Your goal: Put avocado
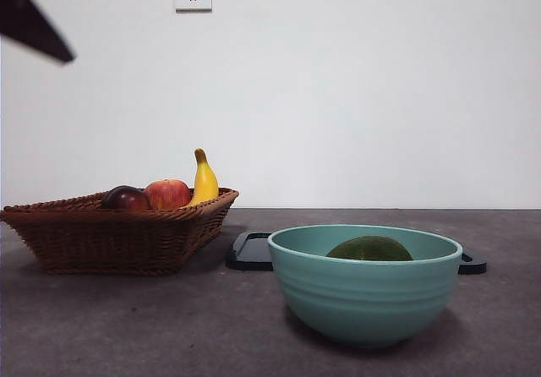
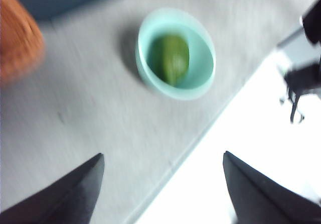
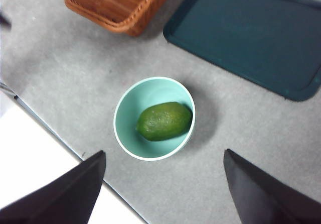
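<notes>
Teal, ribbed ceramic-looking bowl (image 1: 365,282) sits on the grey matte surface (image 1: 127,326). Inside it lies the avocado (image 3: 164,121): dark green, oval, dull pebbled skin, on its side. Behind the bowl, a dark flat tray (image 3: 251,33); left of it, a woven wicker basket (image 1: 110,233). Left gripper (image 2: 163,184) and right gripper (image 3: 163,184) both hang above the surface, jaws spread wide, holding nothing.

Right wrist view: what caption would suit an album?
Avocado lying in the teal bowl, open right gripper above.

Left gripper (image 2: 160,184), right gripper (image 3: 163,186): black, tapered, pointed jaws, matte.
</notes>
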Robot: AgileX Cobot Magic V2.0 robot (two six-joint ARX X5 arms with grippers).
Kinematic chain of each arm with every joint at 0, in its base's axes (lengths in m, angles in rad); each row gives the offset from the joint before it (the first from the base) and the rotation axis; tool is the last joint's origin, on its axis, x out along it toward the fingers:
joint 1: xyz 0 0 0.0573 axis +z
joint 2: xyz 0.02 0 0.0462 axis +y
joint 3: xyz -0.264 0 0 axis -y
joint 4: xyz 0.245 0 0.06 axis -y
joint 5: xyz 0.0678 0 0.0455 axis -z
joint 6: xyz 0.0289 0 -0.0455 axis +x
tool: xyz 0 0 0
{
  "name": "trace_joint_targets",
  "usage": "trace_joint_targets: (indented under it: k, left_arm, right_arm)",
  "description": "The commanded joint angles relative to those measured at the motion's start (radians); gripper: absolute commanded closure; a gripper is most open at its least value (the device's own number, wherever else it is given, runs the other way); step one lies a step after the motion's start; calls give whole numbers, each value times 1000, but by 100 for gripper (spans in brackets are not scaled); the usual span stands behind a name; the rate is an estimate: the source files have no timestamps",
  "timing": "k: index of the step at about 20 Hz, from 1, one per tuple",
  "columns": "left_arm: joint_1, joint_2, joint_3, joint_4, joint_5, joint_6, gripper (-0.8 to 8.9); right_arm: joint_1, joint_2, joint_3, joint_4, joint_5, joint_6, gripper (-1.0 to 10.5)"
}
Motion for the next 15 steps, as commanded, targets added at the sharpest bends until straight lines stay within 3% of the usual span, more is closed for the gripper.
trace_joint_targets:
  k: [1,5,8,15]
  left_arm:
    - [-5,-8,-1,3,8,16,449]
    - [-8,-29,-1,26,8,16,449]
    - [-8,-31,-1,29,8,16,449]
    - [-8,-31,-1,29,8,16,449]
  right_arm:
    - [5,40,19,3,2,4,571]
    - [32,146,17,-11,9,3,572]
    - [80,251,17,11,78,3,572]
    - [176,497,17,175,135,14,618]
